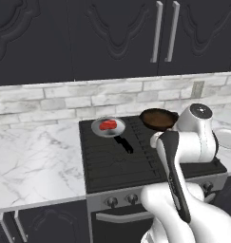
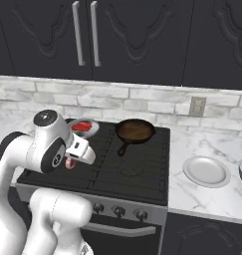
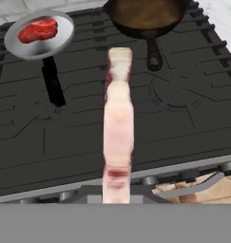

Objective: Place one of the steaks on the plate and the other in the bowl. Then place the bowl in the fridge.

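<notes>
Carrying a raw red marbled steak slab (image 3: 118,123) edge-on, pinched in the pincer (image 3: 118,190) above the black stove (image 3: 183,118) | flat pale round plate (image 2: 207,171) sits on the marble bench, right | steak should be kept level, lowered centred before release.

steak (image 3: 119,123) edge-on in the closed jaws above the stove (image 3: 183,114), second steak (image 3: 38,30) in a grey pan (image 3: 22,47)

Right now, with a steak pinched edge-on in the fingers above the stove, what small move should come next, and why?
Probably swing right toward the round pale plate on the marble counter. The marbled raw steak hangs from the shut gripper over the black stove, the plate is bare, and the other steak still lies in the small grey pan.
</notes>
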Robot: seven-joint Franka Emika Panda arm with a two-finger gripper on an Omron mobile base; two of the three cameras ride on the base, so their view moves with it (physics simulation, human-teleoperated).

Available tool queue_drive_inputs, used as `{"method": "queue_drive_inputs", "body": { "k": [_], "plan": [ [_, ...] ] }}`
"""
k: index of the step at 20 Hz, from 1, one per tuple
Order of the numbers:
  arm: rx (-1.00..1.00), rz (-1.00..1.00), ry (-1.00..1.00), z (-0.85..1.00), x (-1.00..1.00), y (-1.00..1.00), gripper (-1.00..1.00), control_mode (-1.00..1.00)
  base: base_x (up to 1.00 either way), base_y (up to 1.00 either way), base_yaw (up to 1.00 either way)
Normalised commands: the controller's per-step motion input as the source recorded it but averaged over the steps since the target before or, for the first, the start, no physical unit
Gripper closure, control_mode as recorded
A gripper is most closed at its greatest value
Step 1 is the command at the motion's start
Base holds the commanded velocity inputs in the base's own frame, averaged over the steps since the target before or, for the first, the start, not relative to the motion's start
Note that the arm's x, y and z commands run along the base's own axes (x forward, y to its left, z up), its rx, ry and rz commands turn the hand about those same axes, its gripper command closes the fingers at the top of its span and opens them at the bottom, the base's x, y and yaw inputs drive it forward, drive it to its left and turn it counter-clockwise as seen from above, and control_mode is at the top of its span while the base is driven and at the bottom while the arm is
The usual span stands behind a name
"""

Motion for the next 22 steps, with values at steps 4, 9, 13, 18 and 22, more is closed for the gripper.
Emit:
{"method": "queue_drive_inputs", "body": {
  "k": [4, 9, 13, 18, 22],
  "plan": [
    [0.00, 0.00, 0.00, -0.06, -0.16, -0.05, 1.00, 1.00, -0.11, -0.22, 0.00],
    [0.00, 0.00, 0.00, 0.00, 0.00, 0.00, 1.00, 1.00, -0.07, -0.64, 0.00],
    [0.00, 0.00, 0.00, 0.00, 0.00, 0.00, 1.00, 1.00, 0.00, -0.61, 0.00],
    [0.00, 0.00, 0.00, 0.00, 0.00, 0.00, 1.00, 1.00, 0.00, -0.68, 0.00],
    [0.00, 0.00, 0.00, 0.00, 0.00, 0.00, 1.00, 1.00, 0.00, -0.73, 0.00]
  ]
}}
